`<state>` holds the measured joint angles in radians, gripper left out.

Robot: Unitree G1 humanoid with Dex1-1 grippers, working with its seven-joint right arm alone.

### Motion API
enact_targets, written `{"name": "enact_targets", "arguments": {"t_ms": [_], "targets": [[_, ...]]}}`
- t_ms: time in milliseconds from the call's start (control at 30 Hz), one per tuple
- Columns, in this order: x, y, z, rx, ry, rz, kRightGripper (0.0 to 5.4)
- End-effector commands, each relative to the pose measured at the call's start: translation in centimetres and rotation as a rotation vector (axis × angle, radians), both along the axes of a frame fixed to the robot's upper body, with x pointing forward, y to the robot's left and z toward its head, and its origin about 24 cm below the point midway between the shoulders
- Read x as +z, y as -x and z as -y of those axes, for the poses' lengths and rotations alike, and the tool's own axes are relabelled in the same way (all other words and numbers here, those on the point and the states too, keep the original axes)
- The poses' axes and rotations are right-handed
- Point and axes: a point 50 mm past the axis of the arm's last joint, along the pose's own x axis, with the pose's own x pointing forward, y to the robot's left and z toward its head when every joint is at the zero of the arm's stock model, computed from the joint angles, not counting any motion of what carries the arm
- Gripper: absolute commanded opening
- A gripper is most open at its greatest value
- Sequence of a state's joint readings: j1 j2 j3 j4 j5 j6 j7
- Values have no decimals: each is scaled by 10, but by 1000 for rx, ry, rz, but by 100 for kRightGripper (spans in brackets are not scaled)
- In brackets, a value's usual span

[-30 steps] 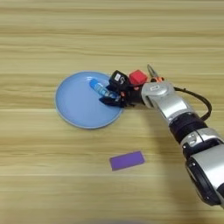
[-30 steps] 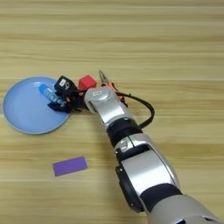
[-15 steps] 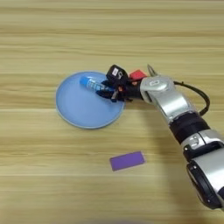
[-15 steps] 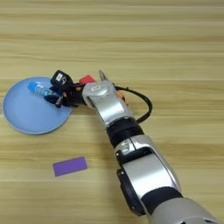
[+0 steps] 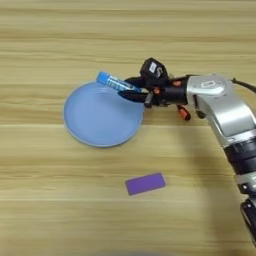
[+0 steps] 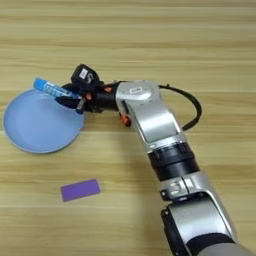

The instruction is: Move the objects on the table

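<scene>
Both head-mounted eyes look steeply down on the table [image 5: 45, 30], sharing the plate [image 6: 30, 135].

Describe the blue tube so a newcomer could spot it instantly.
Find the round light-blue plate on the wooden table. At its far rim, the right gripper holds a small blue tube with a white label. It is the only thing gripped, unlike the flat purple rectangular block lying nearer.

One item recorded: a thin black cable [image 6: 194, 107], curving in an open loop above the table [image 6: 200, 40] (both ends meet the silver forearm [image 6: 150, 120]), well apart from every loose thing.
</scene>
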<state>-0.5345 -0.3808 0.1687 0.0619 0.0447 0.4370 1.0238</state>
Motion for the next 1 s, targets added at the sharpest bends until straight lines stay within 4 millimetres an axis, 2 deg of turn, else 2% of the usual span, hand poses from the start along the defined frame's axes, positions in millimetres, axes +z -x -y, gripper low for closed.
{"name": "enact_targets", "arguments": {"t_ms": [33,467,733,1000], "targets": [[40,6,19,0,-5,137,141],[19,26,72,-107,67,33,141],[3,32,92,-169,92,-30,141],[-23,31,98,-206,105,-106,141]]}}
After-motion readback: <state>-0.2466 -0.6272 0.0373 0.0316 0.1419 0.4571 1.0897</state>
